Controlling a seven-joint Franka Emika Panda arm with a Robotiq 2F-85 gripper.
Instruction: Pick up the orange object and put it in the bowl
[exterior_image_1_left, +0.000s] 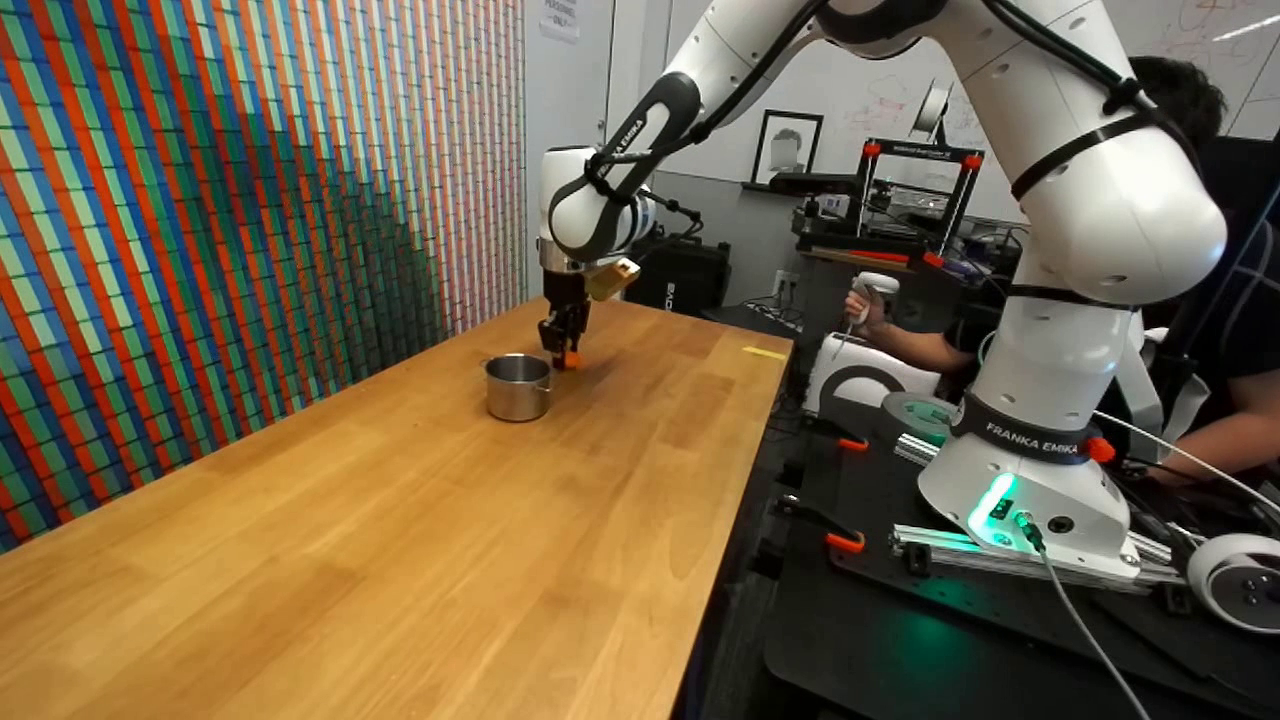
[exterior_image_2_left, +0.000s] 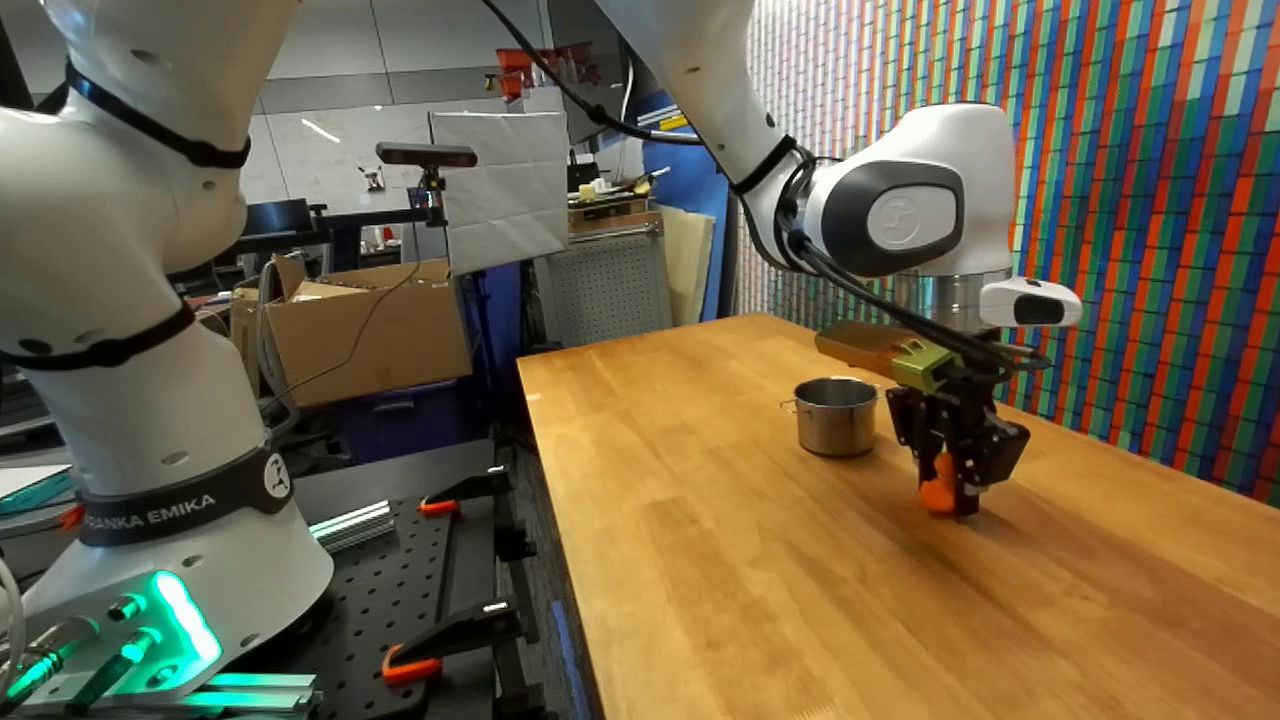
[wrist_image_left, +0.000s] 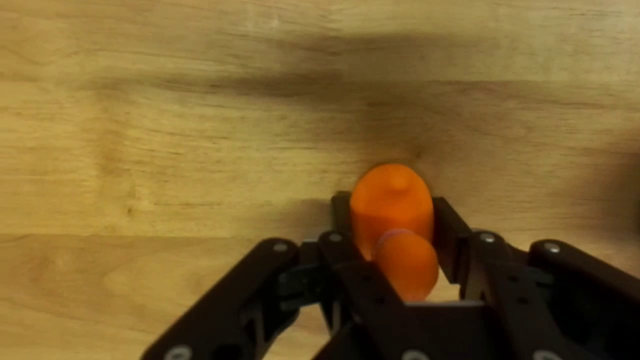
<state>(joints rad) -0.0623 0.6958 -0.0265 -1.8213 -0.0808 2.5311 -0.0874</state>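
The orange object (wrist_image_left: 392, 200) is a small bright orange lump with a rounded knob at one end. It also shows in both exterior views (exterior_image_1_left: 572, 360) (exterior_image_2_left: 938, 495), low at my fingertips. My gripper (wrist_image_left: 392, 215) points down and is shut on it, with a black finger against each side. The gripper shows in both exterior views (exterior_image_1_left: 563, 350) (exterior_image_2_left: 955, 490), low over the table. I cannot tell whether the object touches the wood. The grey metal bowl (exterior_image_1_left: 518, 395) stands upright on the table close beside the gripper, also in an exterior view (exterior_image_2_left: 837, 420). It is outside the wrist view.
The wooden table (exterior_image_1_left: 400, 540) runs along a wall of coloured tiles (exterior_image_1_left: 250, 200). Yellow tape (exterior_image_1_left: 765, 352) lies near a table edge. Black clamps with orange tips (exterior_image_2_left: 450, 640) hold the robot's base plate beside the table. A person (exterior_image_1_left: 920, 345) sits behind the arm with a controller.
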